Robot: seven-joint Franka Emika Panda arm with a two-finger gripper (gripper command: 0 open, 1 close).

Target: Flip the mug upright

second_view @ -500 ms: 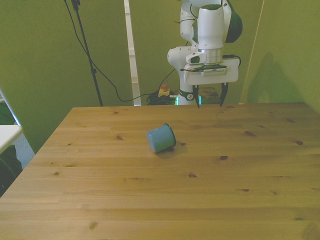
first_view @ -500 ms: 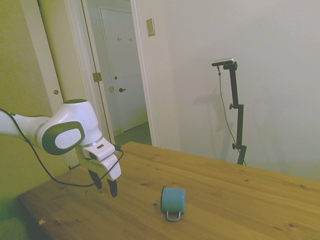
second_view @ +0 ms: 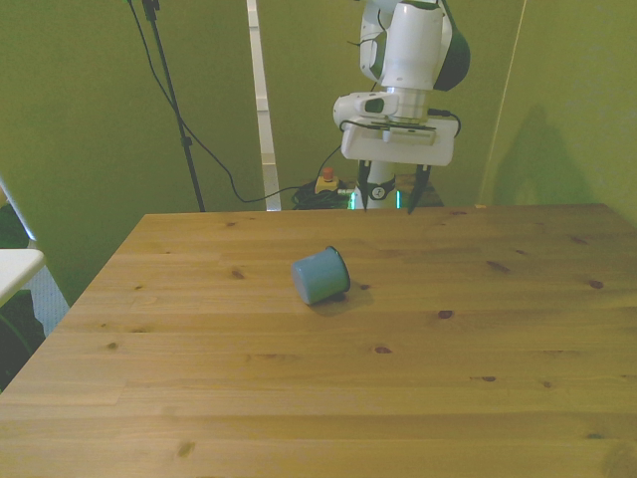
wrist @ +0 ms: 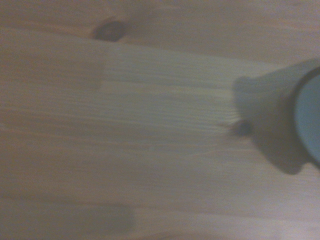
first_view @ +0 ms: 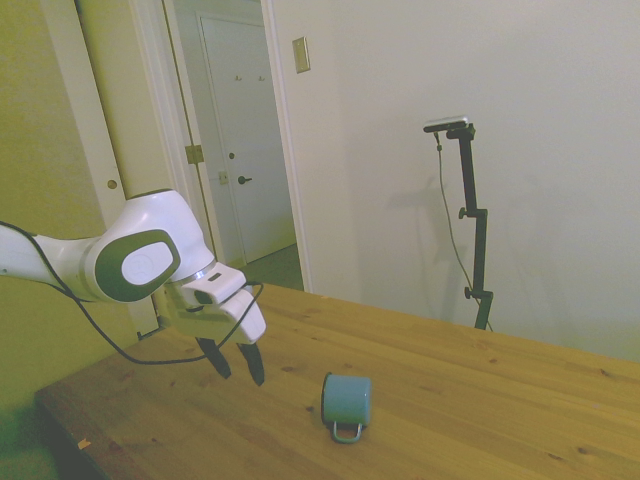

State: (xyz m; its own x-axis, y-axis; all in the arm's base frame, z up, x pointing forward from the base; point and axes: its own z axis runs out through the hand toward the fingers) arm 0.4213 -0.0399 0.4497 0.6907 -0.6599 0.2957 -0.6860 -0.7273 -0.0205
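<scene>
The mug (first_view: 347, 400) lies on its side near the middle of the wooden bench (second_view: 328, 378), its loop handle resting against the bench surface in the side view. The jaws (second_view: 394, 193) are spread wide and hold nothing; they hang above the bench, apart from the mug, on its far side in the front view. In the wrist view, the mug (wrist: 309, 116) shows only as a blurred teal edge

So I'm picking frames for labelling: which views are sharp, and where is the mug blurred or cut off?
Side view: sharp, whole mug visible, its handle too. Front view: sharp, greenish cast, mug clear. Wrist view: blurred, mug cropped at the edge, dark shadow beside it.
</scene>
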